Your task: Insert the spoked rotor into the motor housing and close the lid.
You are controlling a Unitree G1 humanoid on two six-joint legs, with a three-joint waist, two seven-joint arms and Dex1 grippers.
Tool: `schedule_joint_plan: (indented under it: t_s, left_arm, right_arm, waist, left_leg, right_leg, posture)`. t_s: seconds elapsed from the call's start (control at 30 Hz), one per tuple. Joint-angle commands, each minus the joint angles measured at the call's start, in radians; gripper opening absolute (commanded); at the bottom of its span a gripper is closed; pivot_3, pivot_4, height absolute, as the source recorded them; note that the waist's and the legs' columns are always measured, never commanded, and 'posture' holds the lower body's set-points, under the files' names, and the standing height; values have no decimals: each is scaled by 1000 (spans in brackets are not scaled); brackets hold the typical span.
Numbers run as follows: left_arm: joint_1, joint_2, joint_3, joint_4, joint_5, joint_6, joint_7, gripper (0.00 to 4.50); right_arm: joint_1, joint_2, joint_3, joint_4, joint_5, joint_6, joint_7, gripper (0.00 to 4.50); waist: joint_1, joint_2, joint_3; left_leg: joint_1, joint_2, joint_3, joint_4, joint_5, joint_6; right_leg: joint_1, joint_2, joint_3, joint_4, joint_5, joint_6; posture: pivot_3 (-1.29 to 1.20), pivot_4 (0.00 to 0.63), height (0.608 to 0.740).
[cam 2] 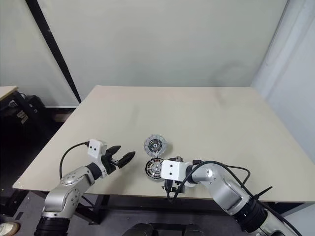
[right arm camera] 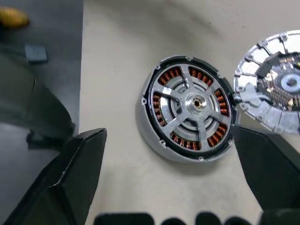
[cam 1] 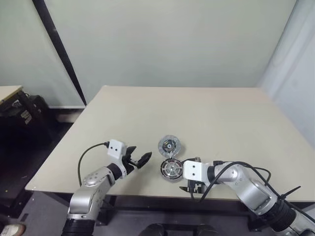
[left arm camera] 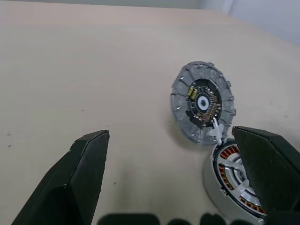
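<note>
The left gripper (cam 1: 139, 160) hangs low over the beige table (cam 1: 221, 123) with its 2 black fingers (left arm camera: 77, 183) spread wide and nothing between them. Just ahead of its fingertips sits the motor housing (right arm camera: 187, 108), near the table's front edge. The spoked rotor (right arm camera: 190, 104) already lies inside the housing: silver spokes and hub at the centre, copper-brown windings showing through the gaps between the spokes. The lid (left arm camera: 202, 103) is swung open, standing tilted at the housing's far edge and joined to it by a small white hinge piece (left arm camera: 216, 132); its inner face, with a dark hub and radial ribs, is turned towards the left gripper. The right gripper (right arm camera: 173, 187) points down at the housing from the right side, its 2 fingers (right arm camera: 70, 180) also wide apart and empty, the housing framed between them but not touched.
</note>
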Motion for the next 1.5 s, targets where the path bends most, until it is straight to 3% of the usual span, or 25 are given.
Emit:
schedule_joint_plan:
  t_s: [0.03,0.37,0.9,1.03,1.37,1.5]
  left_arm:
    - [-21,3,31,-8,-6,-12,8,4500]
    - [-14,6,30,2,19,-20,26,4500]
    - [-14,9,34,-2,39,-22,29,4500]
    - [-15,9,33,-1,41,-24,28,4500]
    - [-18,10,32,2,42,-23,28,4500]
    - [-15,10,35,0,43,-25,32,4500]
  right_arm:
    - [-46,6,31,-21,-52,-34,33,4476]
    - [-94,52,95,45,-126,-71,78,4476]
    - [-96,117,90,182,-174,-95,71,4476]
    - [-94,128,91,201,-185,-94,66,3639]
    - [-103,149,90,236,-217,-72,70,236]
    - [-114,166,89,228,-220,-51,78,91]
  waist:
    - [0,0,0]
    - [0,-2,0]
    - [0,-3,0]
    - [0,-3,0]
    - [0,-3,-1]
    - [-1,-3,-1]
  left_leg:
    - [0,0,0,0,0,0]
    - [0,0,0,0,0,0]
    - [1,0,0,0,0,0]
    - [1,0,0,0,0,0]
    - [2,0,0,0,0,0]
    - [2,1,0,1,0,0]
  right_leg:
    - [0,0,0,0,0,0]
    - [0,0,0,0,0,0]
    - [0,0,0,0,0,0]
    - [0,0,0,0,0,0]
    - [1,1,0,1,1,0]
    - [1,1,0,1,1,0]
  posture:
    - [0,0,740]
    - [0,0,740]
    - [0,0,740]
    - [0,0,740]
    - [0,0,740]
    - [0,0,740]
